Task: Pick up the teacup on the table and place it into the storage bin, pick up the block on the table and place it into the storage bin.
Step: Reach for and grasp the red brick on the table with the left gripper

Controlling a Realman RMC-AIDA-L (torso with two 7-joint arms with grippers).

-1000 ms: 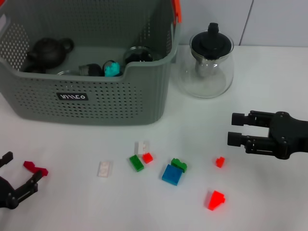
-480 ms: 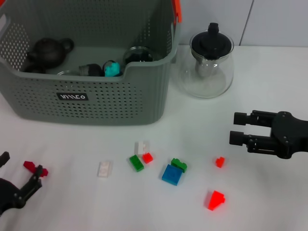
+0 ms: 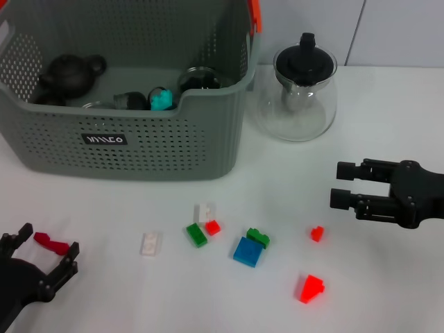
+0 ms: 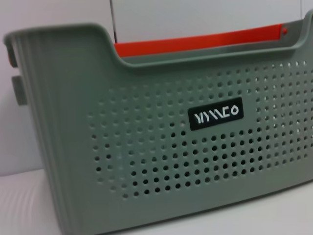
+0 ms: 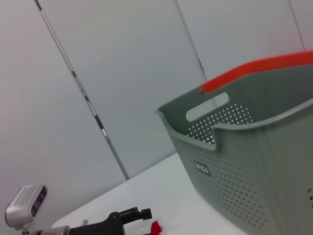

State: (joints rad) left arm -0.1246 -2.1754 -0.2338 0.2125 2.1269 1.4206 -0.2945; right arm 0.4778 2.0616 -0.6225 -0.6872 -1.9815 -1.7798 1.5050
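Note:
The storage bin (image 3: 139,149) stands at the back left, grey and perforated, with an orange-red handle piece (image 3: 254,14). It fills the left wrist view, storage bin (image 4: 146,161). It also shows in the right wrist view, storage bin (image 5: 254,152). No teacup shows on the table. Several small blocks lie in front of the bin. A dark red block (image 3: 51,243) lies between the open fingertips of my left gripper (image 3: 50,239) at the near left. My right gripper (image 3: 338,184) hovers open and empty at the right, beside a small red block (image 3: 317,234).
A glass teapot with a black lid (image 3: 298,87) stands right of the bin. Inside the bin are a dark teapot (image 3: 69,73), a teal piece (image 3: 161,98) and a glass item (image 3: 201,78). Blue (image 3: 248,252), green (image 3: 196,234), white (image 3: 150,243) and red (image 3: 311,288) blocks dot the table's middle.
My left gripper has shifted right and forward, so its fingertips now flank the dark red block. The right gripper has barely moved.

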